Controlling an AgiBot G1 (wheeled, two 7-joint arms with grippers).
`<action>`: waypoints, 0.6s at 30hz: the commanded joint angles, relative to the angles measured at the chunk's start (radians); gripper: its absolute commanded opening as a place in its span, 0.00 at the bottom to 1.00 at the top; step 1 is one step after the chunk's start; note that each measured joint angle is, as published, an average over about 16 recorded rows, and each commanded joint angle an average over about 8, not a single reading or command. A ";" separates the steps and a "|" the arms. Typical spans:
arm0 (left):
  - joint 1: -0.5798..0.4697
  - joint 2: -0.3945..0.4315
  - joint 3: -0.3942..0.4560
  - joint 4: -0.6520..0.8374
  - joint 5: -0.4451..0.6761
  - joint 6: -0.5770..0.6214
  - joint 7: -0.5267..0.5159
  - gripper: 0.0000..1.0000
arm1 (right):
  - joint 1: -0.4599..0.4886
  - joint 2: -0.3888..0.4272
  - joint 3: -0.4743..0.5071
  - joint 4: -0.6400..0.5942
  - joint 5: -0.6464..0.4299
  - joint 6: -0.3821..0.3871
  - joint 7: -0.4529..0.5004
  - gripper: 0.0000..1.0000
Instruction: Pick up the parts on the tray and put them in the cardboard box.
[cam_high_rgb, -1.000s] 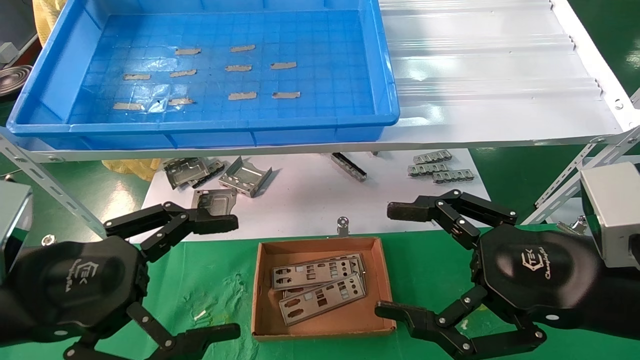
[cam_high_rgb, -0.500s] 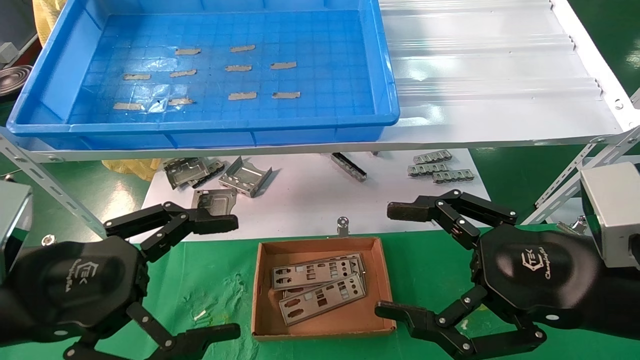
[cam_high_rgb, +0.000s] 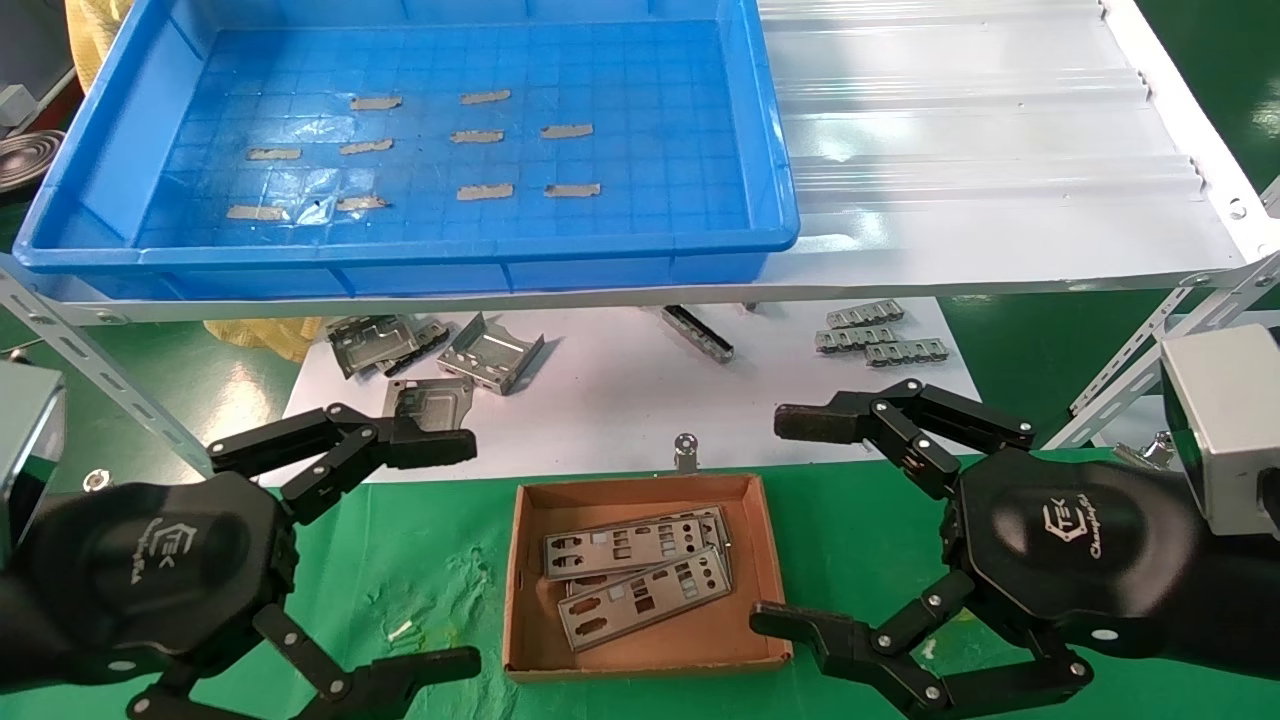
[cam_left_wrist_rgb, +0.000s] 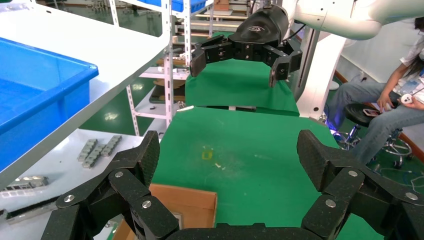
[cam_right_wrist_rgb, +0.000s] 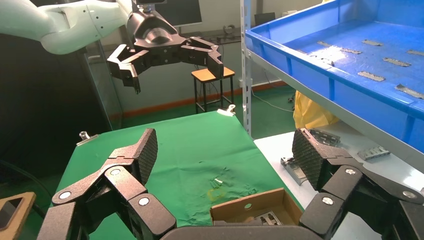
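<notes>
Two grippers hovering low over the green cloth, one on each side of the cardboard box (cam_high_rgb: 645, 575). Left gripper (cam_high_rgb: 440, 550) hanging with fingers spread wide, released and gripping nothing, with the box just off its fingertips toward the right gripper. Lying stacked and overlapping inside that box, between the two claws: the parts (cam_high_rgb: 640, 578), flat and slightly askew, touching the box floor. Right gripper (cam_high_rgb: 790, 525) likewise splayed open and empty, its near finger resting close to the box's near right corner, its far finger level with the box's far edge. Sitting well beyond both claws on the raised white shelf: the tray (cam_high_rgb: 90, 170), showing only grey tape strips (cam_high_rgb: 470, 137) on its gridded floor. Scattered beyond the left gripper on the white sheet: folded grey brackets (cam_high_rgb: 440, 355); beyond the right gripper: small ridged strips (cam_high_rgb: 880, 335).
</notes>
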 joint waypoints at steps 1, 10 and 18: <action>0.000 0.000 0.000 0.000 0.000 0.000 0.000 1.00 | 0.000 0.000 0.000 0.000 0.000 0.000 0.000 1.00; 0.000 0.000 0.000 0.000 0.000 0.000 0.000 1.00 | 0.000 0.000 0.000 0.000 0.000 0.000 0.000 1.00; 0.000 0.000 0.000 0.000 0.000 0.000 0.000 1.00 | 0.000 0.000 0.000 0.000 0.000 0.000 0.000 1.00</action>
